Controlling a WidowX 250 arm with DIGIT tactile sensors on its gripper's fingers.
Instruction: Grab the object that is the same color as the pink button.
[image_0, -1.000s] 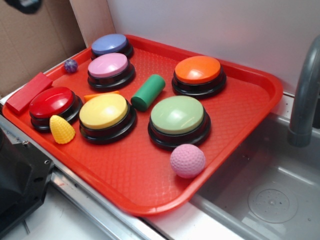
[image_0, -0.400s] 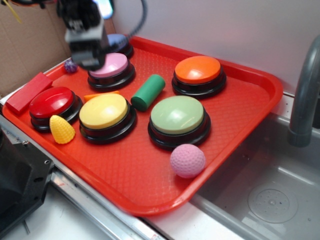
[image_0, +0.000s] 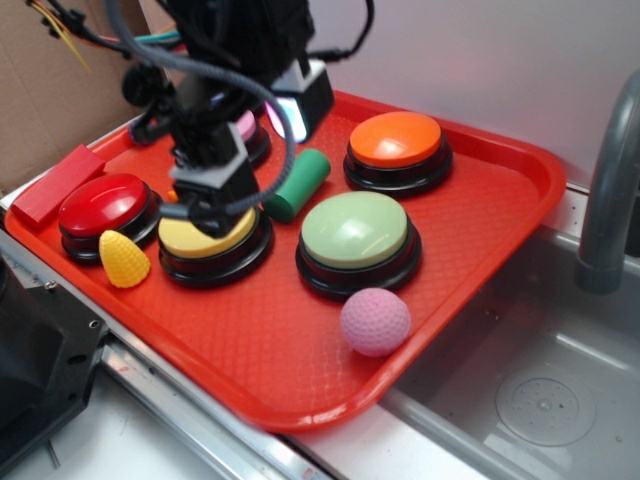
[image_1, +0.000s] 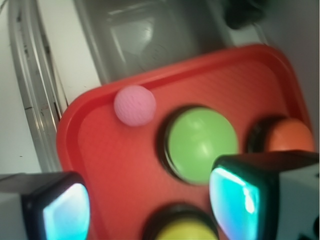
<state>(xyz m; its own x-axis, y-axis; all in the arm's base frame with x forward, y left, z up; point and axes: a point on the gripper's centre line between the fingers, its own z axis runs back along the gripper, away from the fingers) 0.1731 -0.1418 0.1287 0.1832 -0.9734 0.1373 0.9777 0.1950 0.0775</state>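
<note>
Pink ball resting near the front edge of the red tray, just beside the green button, untouched. Gripper hanging over the yellow button toward the tray's left side, fingers spread apart and holding nothing. Pink button at the back left corner, mostly hidden behind the arm. Orange button near the back edge.

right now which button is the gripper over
The yellow button: the gripper hangs right above its dome, while the red, green and orange buttons sit uncovered.
</note>
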